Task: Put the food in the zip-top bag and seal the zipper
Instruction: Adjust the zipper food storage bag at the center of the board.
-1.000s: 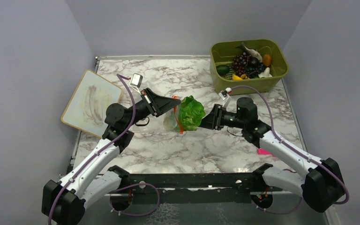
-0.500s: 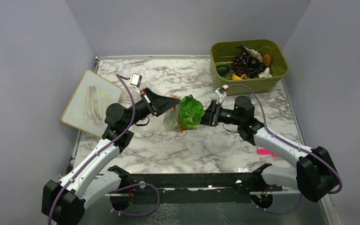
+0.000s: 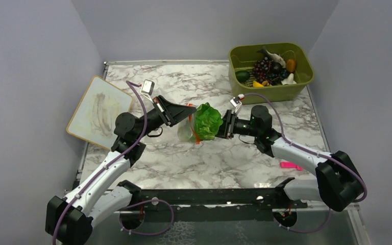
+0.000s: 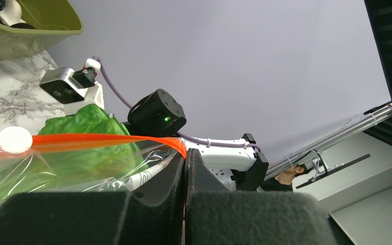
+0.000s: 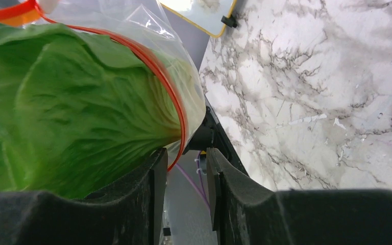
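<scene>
The clear zip-top bag (image 3: 185, 131) hangs above the table's middle. My left gripper (image 3: 188, 109) is shut on its orange-red zipper (image 4: 107, 141), pinched at the jaw tips (image 4: 185, 161). The leafy green lettuce (image 3: 207, 121) sits partway in the bag's mouth, with its right half sticking out. My right gripper (image 3: 224, 125) is up against the lettuce's right side. In the right wrist view its jaws (image 5: 186, 155) stand open with nothing between them, and the lettuce (image 5: 71, 112) lies against the left finger. The zipper (image 5: 158, 71) loops around the leaf.
The olive-green bin (image 3: 270, 92) at the back right holds purple grapes (image 3: 266, 69), a grey fish (image 3: 271, 53), an orange piece (image 3: 290, 65) and a dark green piece (image 3: 242, 76). A framed board (image 3: 98, 109) lies at the left. A pink clip (image 3: 289, 165) lies near the right arm.
My right arm has moved left, closing in on the lettuce and nudging it toward the bag. The left arm and the bag have held still.
</scene>
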Tool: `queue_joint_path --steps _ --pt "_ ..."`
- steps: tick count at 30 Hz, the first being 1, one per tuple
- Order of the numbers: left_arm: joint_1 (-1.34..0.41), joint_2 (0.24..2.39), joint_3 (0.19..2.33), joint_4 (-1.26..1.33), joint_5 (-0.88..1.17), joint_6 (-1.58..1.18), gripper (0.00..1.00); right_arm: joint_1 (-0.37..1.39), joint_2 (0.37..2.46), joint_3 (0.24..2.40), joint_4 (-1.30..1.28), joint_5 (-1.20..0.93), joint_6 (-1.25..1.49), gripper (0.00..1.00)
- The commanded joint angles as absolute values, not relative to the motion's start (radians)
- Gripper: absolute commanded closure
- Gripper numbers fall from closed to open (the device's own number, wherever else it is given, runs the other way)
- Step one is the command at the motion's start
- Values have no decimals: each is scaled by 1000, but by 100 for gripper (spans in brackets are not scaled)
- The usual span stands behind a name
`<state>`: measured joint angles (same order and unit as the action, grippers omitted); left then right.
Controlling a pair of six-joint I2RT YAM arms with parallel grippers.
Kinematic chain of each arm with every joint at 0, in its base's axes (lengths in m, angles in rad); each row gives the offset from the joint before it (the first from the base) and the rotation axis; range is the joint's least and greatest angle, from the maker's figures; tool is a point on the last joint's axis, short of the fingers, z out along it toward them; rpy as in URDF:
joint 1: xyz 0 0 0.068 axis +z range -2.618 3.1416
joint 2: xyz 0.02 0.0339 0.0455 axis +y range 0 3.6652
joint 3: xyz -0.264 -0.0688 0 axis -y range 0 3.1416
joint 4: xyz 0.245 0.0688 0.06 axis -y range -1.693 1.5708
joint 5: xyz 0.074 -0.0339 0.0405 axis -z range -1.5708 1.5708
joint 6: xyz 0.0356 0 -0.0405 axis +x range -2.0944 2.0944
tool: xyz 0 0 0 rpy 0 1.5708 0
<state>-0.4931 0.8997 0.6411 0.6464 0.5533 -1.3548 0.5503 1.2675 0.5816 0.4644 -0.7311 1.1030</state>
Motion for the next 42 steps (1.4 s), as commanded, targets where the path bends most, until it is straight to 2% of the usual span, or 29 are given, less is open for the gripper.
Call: queue_joint_path --steps 1,11,14,19,26,31,38,42 --pt "-496 895 670 692 528 -1348 100 587 1298 598 496 -706 1114 66" --pt "-496 893 658 693 523 -1348 100 610 1343 607 565 -665 1138 71" --pt "-495 890 652 693 522 -1344 100 611 1356 603 596 -663 1146 79" --pt "-495 888 630 689 527 -1322 100 611 1303 621 530 -625 1069 98" --pt "-494 885 655 429 487 -1126 100 611 1099 725 210 -472 850 99" --pt "-494 903 769 102 394 -931 100 611 1005 822 11 -358 709 99" --pt "-494 961 856 -117 347 -781 100 609 996 922 -102 -317 614 99" --pt "-494 986 882 -216 285 -698 100 611 1039 899 -98 -298 579 99"
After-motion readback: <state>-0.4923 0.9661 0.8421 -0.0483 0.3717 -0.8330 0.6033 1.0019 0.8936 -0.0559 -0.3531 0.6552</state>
